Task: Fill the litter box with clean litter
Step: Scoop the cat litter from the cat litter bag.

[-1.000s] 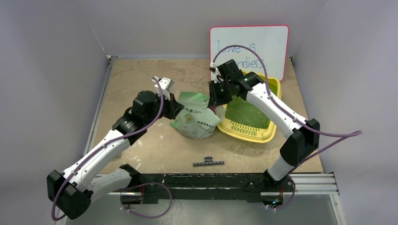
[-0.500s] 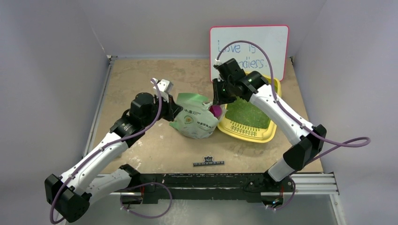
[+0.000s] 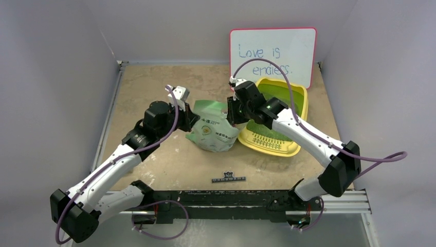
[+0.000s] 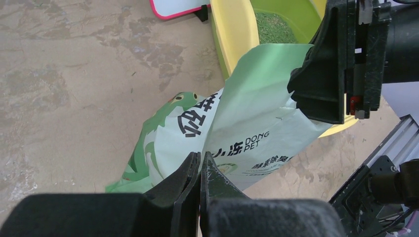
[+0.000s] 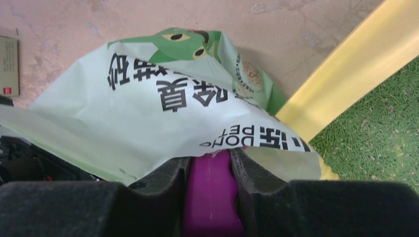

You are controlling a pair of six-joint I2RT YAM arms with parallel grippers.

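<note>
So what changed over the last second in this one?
The right pincer, gripping the magenta scoop, eased from the litter box edge toward the bag, tucking the scoop under its flap. Unchanged: left pincer pinching the bag, litter box, whiteboard.

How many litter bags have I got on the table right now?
1. The green bag lies left of the yellow litter box, pinched by the left gripper; none seems hidden.

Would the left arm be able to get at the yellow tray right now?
Probably not. The left claw is shut on the bag, and the bag and the right arm stand between it and the tray.
</note>
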